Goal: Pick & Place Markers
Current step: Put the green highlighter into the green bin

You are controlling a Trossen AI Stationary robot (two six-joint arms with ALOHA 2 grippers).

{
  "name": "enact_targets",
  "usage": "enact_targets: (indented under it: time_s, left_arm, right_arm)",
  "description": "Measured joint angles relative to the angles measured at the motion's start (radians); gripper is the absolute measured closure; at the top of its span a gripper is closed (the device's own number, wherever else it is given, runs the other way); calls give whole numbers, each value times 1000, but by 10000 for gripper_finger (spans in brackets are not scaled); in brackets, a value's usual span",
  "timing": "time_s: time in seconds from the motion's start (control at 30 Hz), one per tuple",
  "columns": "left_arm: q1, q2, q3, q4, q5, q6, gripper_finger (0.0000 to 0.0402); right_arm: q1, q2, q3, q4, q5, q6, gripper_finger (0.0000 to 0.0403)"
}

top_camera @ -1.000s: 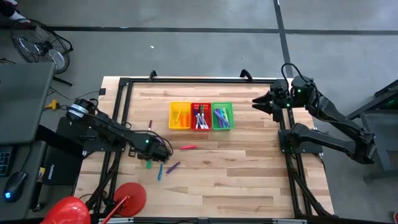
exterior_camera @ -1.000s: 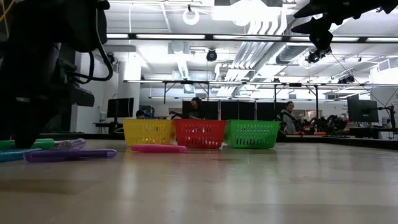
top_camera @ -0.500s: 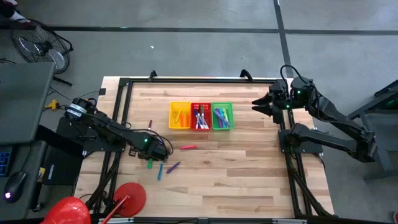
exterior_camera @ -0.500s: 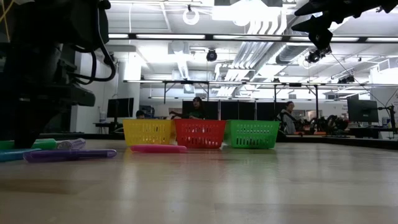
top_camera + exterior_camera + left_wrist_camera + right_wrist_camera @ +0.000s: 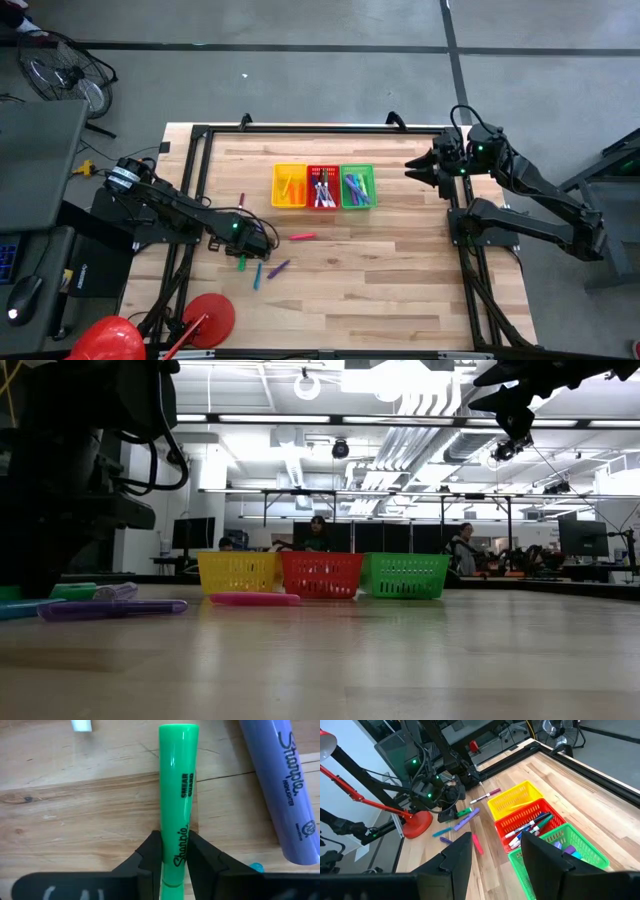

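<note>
Fingers (image 5: 152, 851) of the left gripper (image 5: 262, 243) pinch the green marker (image 5: 178, 795) near one end as it lies flat on the wooden surface (image 5: 400, 280), left of the pink marker (image 5: 302, 237). A purple marker (image 5: 282, 785) lies just beside it. A clean lift probably needs a firm squeeze first, then a straight rise. The right gripper (image 5: 412, 167) waits spread apart, right of the green basket (image 5: 357, 204).

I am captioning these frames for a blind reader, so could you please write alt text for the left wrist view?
The left gripper has its two dark fingers pressed against both sides of a green marker lying on the wooden table. A purple marker lies beside it, apart from it, and a small white object shows at the picture's edge.
</note>
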Motion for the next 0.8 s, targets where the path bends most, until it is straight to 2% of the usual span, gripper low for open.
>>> enact_targets:
  time_s: [0.33, 0.8]
  left_arm:
    - [-1, 1, 5, -4, -8, 30, 339]
    - [-3, 12, 98, -96, -55, 116, 341]
  right_arm:
    - [0, 0, 0, -2, 0, 0, 245]
    - [0, 0, 0, -2, -4, 0, 245]
